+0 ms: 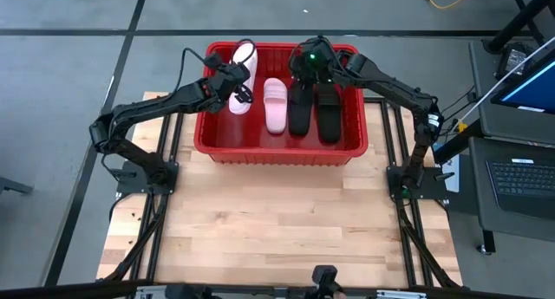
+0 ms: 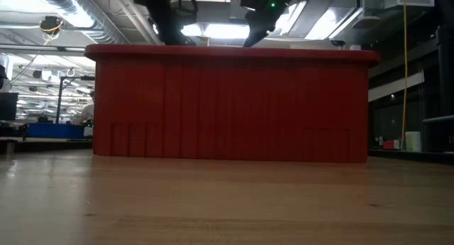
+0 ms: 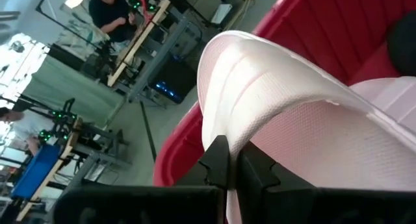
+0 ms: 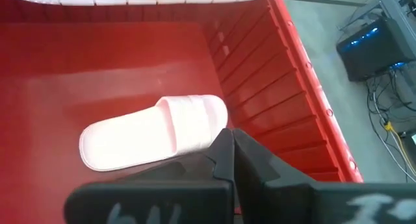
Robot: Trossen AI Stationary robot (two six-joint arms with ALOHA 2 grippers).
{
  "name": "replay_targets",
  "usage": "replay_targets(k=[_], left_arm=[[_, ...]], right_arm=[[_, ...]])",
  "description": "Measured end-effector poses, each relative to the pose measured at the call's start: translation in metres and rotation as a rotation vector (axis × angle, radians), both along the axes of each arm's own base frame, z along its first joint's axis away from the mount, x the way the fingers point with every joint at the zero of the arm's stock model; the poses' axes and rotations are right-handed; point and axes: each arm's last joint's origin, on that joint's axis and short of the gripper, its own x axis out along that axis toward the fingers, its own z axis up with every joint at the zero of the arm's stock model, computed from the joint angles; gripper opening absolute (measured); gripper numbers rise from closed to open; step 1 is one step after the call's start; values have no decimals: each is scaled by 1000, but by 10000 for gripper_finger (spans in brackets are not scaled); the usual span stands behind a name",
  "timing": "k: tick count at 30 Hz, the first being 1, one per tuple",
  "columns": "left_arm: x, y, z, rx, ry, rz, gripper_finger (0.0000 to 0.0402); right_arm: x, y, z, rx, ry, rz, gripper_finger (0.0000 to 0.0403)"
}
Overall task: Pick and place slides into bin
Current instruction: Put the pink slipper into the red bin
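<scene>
The left fingers (image 3: 224,160) are clamped on a pink slide (image 1: 240,82) over the bin (image 1: 277,152), upper centre. The right fingers (image 4: 229,149) are pressed together above two black slides (image 1: 314,110). Another pink slide (image 1: 275,104) lies inside. No writing is legible on the wooden bench (image 1: 277,221).

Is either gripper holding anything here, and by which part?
Left gripper grips a pink slide by its strap, over the bin. Right gripper holds nothing.
</scene>
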Motion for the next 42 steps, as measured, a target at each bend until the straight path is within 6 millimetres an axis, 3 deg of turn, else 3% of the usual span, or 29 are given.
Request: replay_targets(k=[7,13,22,31,42], left_arm=[[-2,3,-15,-49,-11,-25,4],[3,16,-31,-68,-12,12,4],[18,33,-69,-132,156,-2,4],[26,50,-107,-200,234,26,4],[31,55,-129,-259,220,27,5]], right_arm=[[2,-2,-2,-5,-12,0,6],[5,-4,-19,11,14,0,6],[5,-5,-41,42,71,-1,7],[8,-6,-38,16,32,3,7],[9,-7,-36,-6,25,16,7]])
